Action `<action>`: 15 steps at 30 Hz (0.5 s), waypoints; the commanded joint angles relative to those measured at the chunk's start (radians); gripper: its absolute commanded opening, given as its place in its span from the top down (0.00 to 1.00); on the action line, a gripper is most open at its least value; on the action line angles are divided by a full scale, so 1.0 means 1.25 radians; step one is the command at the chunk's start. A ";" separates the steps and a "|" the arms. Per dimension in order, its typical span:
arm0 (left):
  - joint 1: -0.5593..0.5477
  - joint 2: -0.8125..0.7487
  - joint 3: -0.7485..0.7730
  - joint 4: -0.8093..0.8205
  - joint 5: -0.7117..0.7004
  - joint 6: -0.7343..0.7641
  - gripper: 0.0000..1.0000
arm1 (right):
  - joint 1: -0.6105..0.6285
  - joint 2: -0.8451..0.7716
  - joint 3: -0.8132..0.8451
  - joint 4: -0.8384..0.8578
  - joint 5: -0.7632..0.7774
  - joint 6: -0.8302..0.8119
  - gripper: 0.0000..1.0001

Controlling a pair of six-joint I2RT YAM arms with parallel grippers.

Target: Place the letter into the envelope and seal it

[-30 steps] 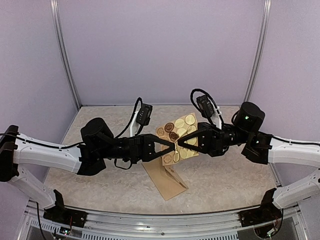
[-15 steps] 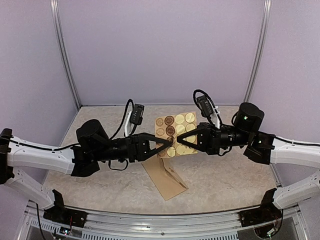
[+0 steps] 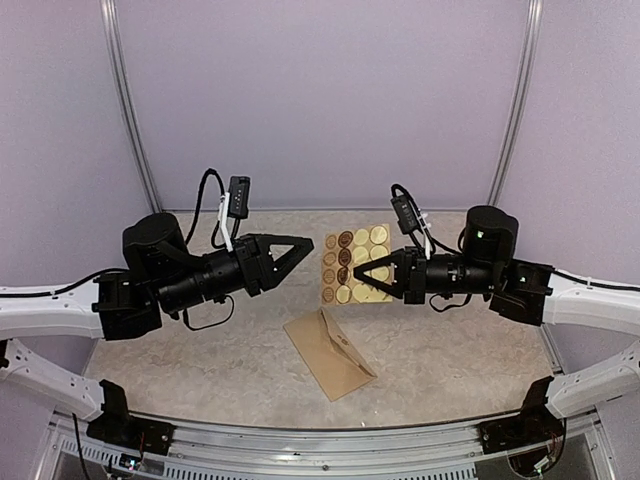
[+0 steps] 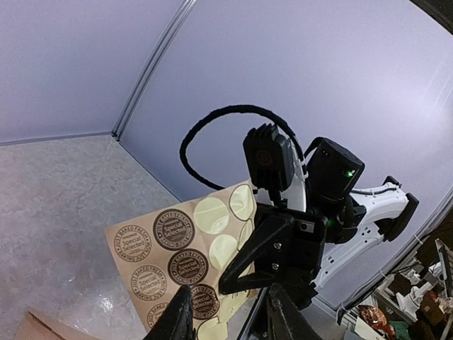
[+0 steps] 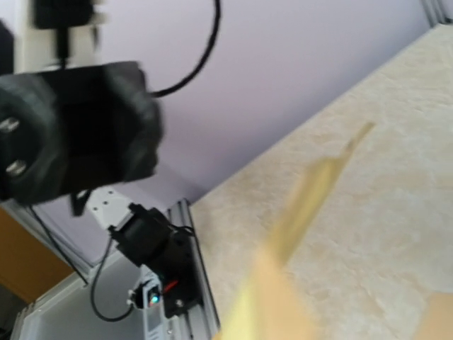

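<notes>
Sealing step: right fingers grip the sticker sheet aloft; left fingers, spread empty, should next peel one.

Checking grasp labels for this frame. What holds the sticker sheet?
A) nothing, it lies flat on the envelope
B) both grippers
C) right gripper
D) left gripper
C: the right gripper is clamped on the edge of the sticker sheet. The left gripper sits clear of the sheet, with its fingers apart in the left wrist view.
</notes>
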 commanded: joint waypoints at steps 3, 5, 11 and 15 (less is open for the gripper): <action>-0.013 0.113 0.069 -0.026 0.077 -0.025 0.72 | -0.004 0.033 0.044 -0.049 0.035 -0.008 1.00; -0.014 0.143 0.078 -0.023 0.093 -0.036 0.74 | -0.003 0.037 0.047 -0.049 0.033 -0.008 1.00; -0.013 0.184 0.089 -0.032 0.098 -0.056 0.76 | -0.003 0.041 0.047 -0.049 0.029 -0.010 1.00; -0.013 0.193 0.090 -0.033 0.094 -0.061 0.74 | -0.003 0.043 0.047 -0.046 0.014 -0.013 1.00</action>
